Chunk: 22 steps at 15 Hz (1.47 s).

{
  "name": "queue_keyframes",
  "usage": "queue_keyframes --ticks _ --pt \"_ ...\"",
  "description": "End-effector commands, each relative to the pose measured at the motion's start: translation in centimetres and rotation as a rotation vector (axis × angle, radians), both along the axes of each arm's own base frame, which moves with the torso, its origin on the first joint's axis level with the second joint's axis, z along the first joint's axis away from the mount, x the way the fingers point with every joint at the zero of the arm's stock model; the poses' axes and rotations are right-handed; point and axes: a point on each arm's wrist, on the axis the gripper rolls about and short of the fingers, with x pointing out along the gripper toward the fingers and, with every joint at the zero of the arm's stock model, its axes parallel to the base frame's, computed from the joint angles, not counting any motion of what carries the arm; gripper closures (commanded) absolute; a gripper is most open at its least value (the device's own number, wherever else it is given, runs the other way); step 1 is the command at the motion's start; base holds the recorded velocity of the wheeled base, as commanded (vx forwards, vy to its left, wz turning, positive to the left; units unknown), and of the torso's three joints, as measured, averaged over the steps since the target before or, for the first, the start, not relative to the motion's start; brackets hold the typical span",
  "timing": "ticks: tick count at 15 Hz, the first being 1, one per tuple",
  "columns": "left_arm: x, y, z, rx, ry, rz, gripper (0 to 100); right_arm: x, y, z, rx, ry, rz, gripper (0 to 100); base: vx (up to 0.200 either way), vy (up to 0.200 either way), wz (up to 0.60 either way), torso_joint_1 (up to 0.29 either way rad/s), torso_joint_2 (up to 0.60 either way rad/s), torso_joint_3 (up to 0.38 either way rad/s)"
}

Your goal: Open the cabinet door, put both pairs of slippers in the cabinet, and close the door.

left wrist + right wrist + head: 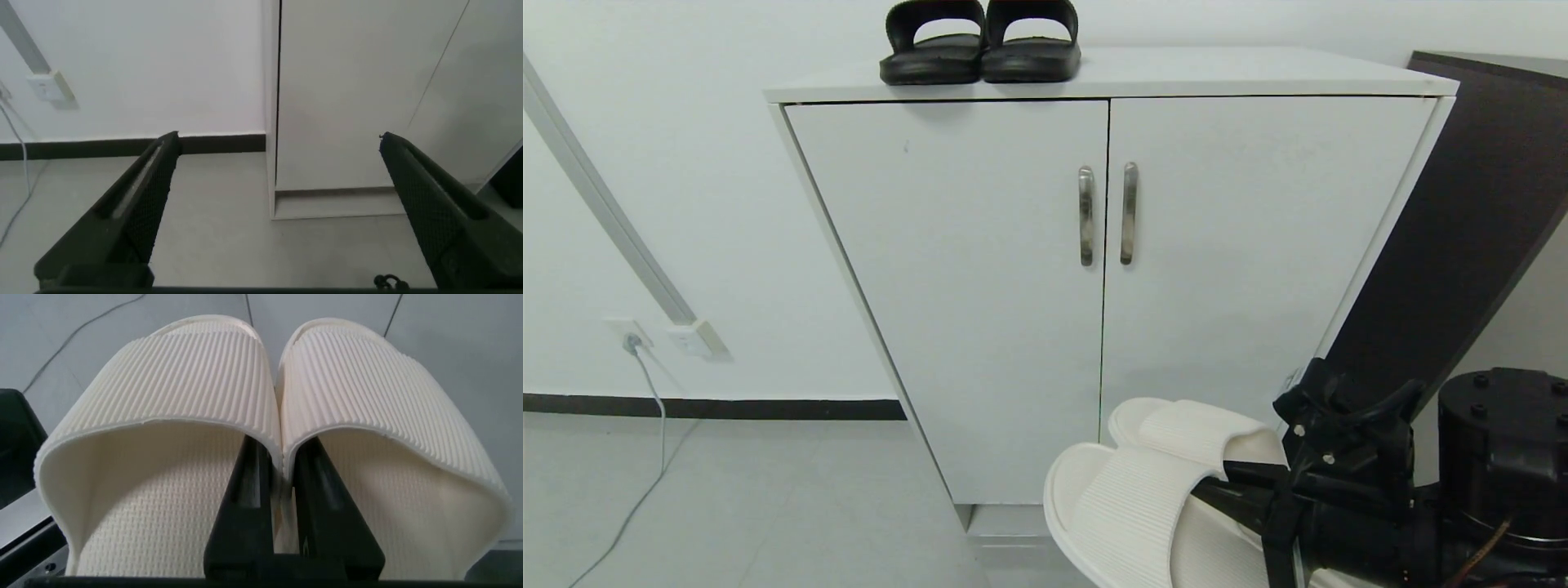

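So the white slippers (1147, 482) are up off the floor, held side by side in the right gripper (282, 469), low down in front of the cabinet's (1217, 75) right-hand door with their toes pointing toward it. In the right wrist view we can see how the grab works. One black finger sits inside each slipper under the ribbed strap, and the two fingers are squeezed in on the inner walls where the slippers meet, so the pair is pinched together as one bundle. The slippers look near the door, but we can't tell if they're touching it.

The black slippers (980, 45) are parked on top of the cabinet, toward its left end, neatly next to each other with the open heel ends facing us and right at the front edge.

Both doors (964, 310) are closed flush, with just a thin seam between them. The two metal handles (1086, 216) stand upright on either side of that seam.

The left gripper (278, 139) is spread wide with nothing between its fingers. From its own camera we're looking at the cabinet's lower left corner and the grey floor (768, 506).

Around all that there's a white wall with a dark baseboard strip (711, 407), and a wall socket (625, 331) with a grey cable (645, 457) trailing down onto the floor. A dark panel (1462, 229) stands just beside the cabinet's right side.
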Motion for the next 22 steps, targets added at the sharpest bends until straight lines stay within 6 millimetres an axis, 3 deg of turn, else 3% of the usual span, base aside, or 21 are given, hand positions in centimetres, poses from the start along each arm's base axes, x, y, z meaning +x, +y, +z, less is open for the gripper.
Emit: queue_keyframes --ticks 1,2,4,5,7,10,14,22 --pt "-0.2 0.0 4.1 -0.031 -0.044 -0.013 0 0.0 0.0 -0.2 -0.005 0.005 0.001 100 0.0 0.0 0.0 -0.002 0.18 0.193" --pt "0.2 -0.1 6.9 -0.089 -0.035 -0.057 0 0.0 0.0 -0.2 -0.007 0.007 0.001 100 0.0 0.0 0.0 -0.002 0.1 0.11" --pt "2.0 -0.3 8.5 -0.086 0.046 -0.149 0 0.0 0.0 -0.3 -0.008 0.008 0.001 100 0.0 0.0 0.0 -0.001 0.03 0.025" --pt "4.8 -0.7 9.9 -0.097 0.123 -0.273 0 0.0 0.1 -0.4 -0.01 0.01 0.001 100 0.0 0.0 0.0 0.0 0.0 0.0" --pt "8.3 -1.1 10.8 -0.104 0.148 -0.427 0 0.1 0.1 -0.5 -0.014 0.013 0.001 100 0.0 0.0 0.0 0.0 0.0 0.0" --pt "12.1 -2.7 11.5 -0.094 0.145 -0.623 0 0.1 0.2 -0.6 -0.021 0.011 0.003 100 0.0 0.0 0.0 0.0 0.0 0.0" --pt "13.5 -5.1 12.8 -0.085 0.115 -0.757 0 0.6 0.7 -1.4 -0.033 0.023 0.004 100 0.0 0.0 0.0 0.0 0.0 0.0" --pt "18.5 -10.8 15.2 -0.085 0.11 -0.898 0 0.9 1.0 -1.8 -0.008 0.001 0.001 100 0.0 0.0 0.0 0.0 0.0 0.0"
